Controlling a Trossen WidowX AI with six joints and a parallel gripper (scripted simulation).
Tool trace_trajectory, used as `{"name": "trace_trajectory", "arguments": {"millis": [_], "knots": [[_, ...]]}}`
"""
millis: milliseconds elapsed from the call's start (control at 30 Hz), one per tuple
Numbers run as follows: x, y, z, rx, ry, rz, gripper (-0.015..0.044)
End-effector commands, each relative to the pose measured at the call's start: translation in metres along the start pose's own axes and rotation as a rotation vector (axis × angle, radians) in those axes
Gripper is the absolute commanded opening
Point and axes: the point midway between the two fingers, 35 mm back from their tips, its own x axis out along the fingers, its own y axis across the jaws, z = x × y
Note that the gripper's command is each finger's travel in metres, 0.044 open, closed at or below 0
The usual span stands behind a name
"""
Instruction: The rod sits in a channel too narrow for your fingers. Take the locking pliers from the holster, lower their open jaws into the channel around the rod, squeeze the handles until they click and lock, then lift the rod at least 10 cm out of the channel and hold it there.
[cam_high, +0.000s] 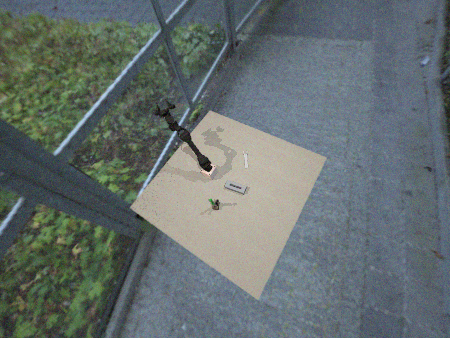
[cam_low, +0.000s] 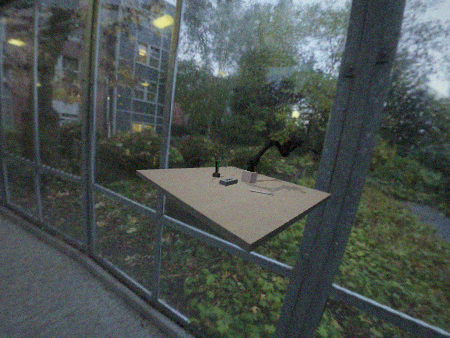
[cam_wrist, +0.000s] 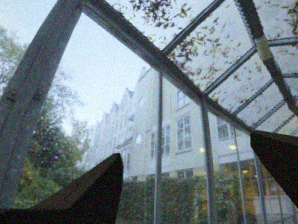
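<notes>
Grainy tan tabletop (cam_high: 270, 220) (cam_low: 240, 210) (flat, angular).

glazed walkway, metal frames, garden outside

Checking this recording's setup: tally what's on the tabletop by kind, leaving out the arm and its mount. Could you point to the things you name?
Grey slotted block (cam_high: 230, 188) (cam_low: 228, 183): 1
Small dark holder with a green-handled item (cam_high: 215, 206) (cam_low: 216, 175): 1 set
Thin pale wrench-shaped piece (cam_high: 246, 160) (cam_low: 260, 192): 1
Total: 3

One arm (cam_high: 184, 135) (cam_low: 270, 143), one tabletop (cam_high: 270, 225) (cam_low: 215, 200), one pair of pliers (cam_high: 211, 202) (cam_low: 217, 164), one grey block (cam_high: 235, 187) (cam_low: 228, 182).
</notes>
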Motion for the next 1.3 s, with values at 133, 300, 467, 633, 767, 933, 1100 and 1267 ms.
{"name": "trace_trajectory", "arguments": {"millis": [133,300,467,633,767,933,1100,1267], "knots": [[0.01,-0.05,-0.005,-0.074,0.036,-0.04,0.044],[0.018,-0.13,-0.007,-0.179,0.093,-0.11,0.044],[0.012,-0.216,-0.002,-0.213,0.153,-0.191,0.044],[-0.004,-0.3,0.013,-0.304,0.206,-0.297,0.044],[-0.024,-0.364,0.031,-0.376,0.249,-0.388,0.044],[-0.059,-0.437,0.063,-0.461,0.302,-0.509,0.044],[-0.104,-0.501,0.103,-0.542,0.354,-0.64,0.044],[-0.158,-0.551,0.15,-0.618,0.405,-0.783,0.044]]}}
